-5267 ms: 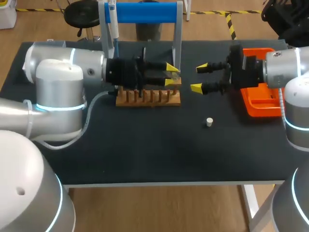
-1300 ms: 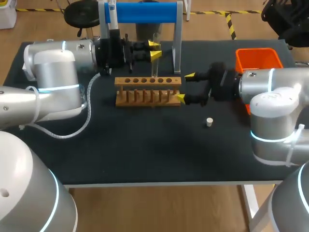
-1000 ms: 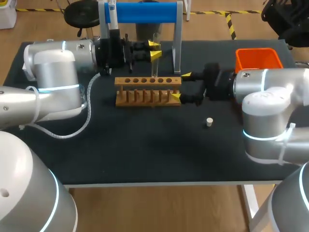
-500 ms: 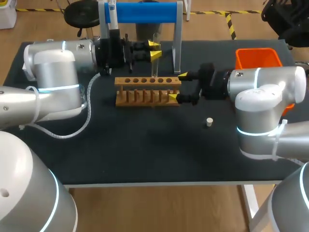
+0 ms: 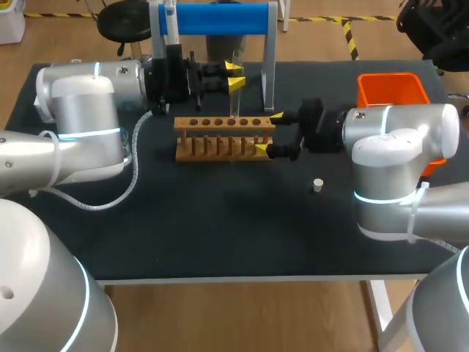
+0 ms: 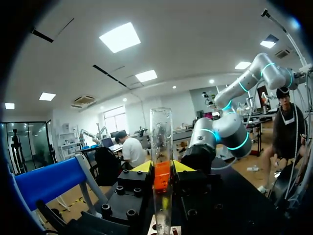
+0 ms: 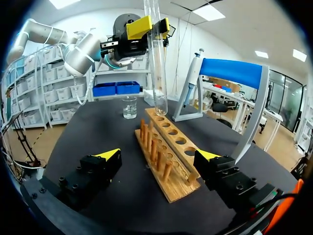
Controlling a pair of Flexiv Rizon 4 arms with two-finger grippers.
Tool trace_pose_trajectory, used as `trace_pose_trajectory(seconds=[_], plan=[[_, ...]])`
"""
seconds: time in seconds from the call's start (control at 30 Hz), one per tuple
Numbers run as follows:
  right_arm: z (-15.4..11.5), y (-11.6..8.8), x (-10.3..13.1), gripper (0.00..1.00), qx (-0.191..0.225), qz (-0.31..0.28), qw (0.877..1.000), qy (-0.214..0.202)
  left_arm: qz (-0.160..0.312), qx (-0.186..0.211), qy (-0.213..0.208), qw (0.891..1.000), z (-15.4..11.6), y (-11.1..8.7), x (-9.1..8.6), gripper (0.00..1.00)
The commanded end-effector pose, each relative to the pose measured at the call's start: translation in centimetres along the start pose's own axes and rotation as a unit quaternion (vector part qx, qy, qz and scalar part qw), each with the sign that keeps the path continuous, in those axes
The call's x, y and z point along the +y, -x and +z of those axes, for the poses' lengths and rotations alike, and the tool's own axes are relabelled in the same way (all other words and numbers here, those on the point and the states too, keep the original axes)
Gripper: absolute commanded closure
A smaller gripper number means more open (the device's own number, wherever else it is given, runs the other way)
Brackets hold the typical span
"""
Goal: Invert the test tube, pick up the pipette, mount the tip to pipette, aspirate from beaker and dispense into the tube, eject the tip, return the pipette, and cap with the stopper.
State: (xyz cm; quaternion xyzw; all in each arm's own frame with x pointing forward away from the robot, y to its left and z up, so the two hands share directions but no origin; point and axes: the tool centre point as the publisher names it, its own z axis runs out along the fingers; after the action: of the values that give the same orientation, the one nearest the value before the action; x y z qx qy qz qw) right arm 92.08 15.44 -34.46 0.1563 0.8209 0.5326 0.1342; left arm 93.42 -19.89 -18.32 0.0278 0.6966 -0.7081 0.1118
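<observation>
Left gripper (image 5: 233,75) is clamped on the test tube (image 5: 234,94): both yellow tips pinch the glass from two sides, roughly a third of the way down from its top. In the left wrist view the tube (image 6: 161,147) stands straight up between the fingers (image 6: 141,167), open mouth on top. It's clear glass and upright. In the right wrist view its rounded closed end hangs right at the far holes of the wooden rack (image 7: 166,156); can't tell if it's seated in a hole or just over it. From that same view the left gripper (image 7: 146,27) sits high above the rack with the tube (image 7: 156,73) hanging below it. Right gripper (image 5: 269,133) is spread wide and holds nothing. Its fingers straddle the rack's (image 5: 223,139) right-hand end, one tip at the back corner, one at the front corner; contact with the wood is not clear. The right wrist view agrees: right gripper (image 7: 159,155) with a finger on either side of the near end of the rack, low over the table (image 5: 220,220). Stopper (image 5: 317,185) lies loose on the table in front of the right arm, well apart from the rack. Pipette (image 5: 170,29) hangs on the blue stand (image 5: 220,18) behind the rack. Beaker (image 7: 129,107) sits on the table beyond the rack's far end. Orange bin (image 5: 392,89) is behind the right arm.
</observation>
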Motion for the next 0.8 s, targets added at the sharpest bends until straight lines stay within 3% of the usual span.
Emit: trace_pose_trajectory(seconds=[0.03,0.8], plan=[[0.44,-0.17,-0.17,0.0,-0.007,-0.001,1.0,0.001,0.0,0.001,-0.001,1.0,-0.1,0.01,0.0,1.0],[0.95,-0.46,-0.56,0.0,-0.008,-0.012,1.0,-0.007,0.0,0.001,-0.001,1.0,-0.1,0.01,0.0,1.0]])
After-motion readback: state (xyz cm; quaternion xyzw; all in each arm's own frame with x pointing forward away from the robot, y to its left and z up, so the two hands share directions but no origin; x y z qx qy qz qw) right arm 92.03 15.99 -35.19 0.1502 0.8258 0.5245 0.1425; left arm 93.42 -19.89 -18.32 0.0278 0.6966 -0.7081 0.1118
